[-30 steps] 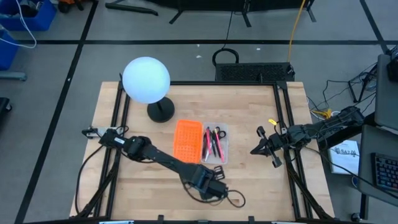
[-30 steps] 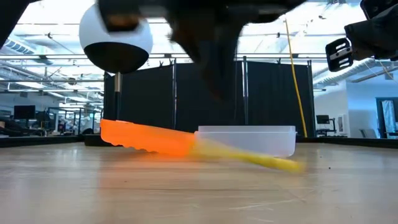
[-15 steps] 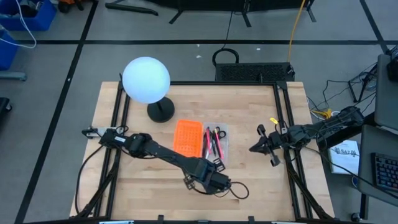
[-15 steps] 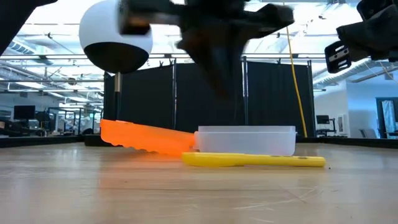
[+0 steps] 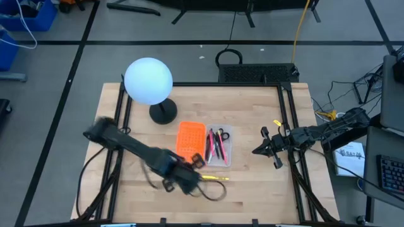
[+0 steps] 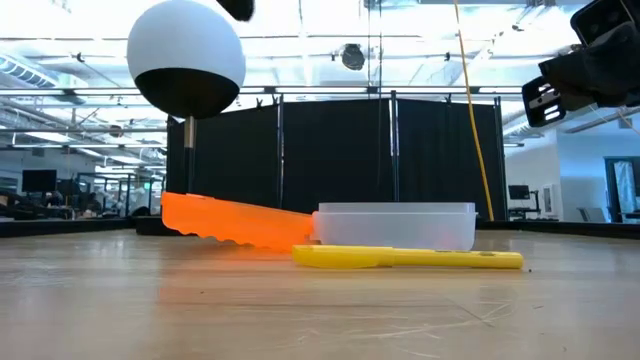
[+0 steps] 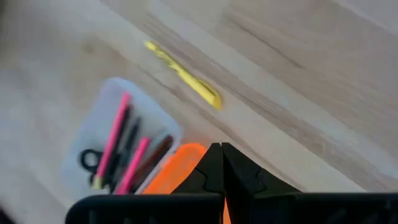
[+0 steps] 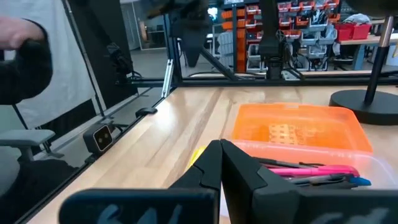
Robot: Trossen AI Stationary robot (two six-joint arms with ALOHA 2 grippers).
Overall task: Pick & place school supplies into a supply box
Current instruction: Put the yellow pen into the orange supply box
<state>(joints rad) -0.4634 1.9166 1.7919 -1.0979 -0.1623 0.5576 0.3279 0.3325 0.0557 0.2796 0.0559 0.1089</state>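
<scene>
Yellow pen on table, left end effector beside

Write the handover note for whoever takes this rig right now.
Left gripper: shut, empty, above the table near the box's orange lid.
Right gripper: shut, empty, waiting at the table's right edge.
Done: pink pens, dark pens and scissors lie in the clear box.
Left: the yellow pen lies on the table just in front of the box; it goes in.
</scene>
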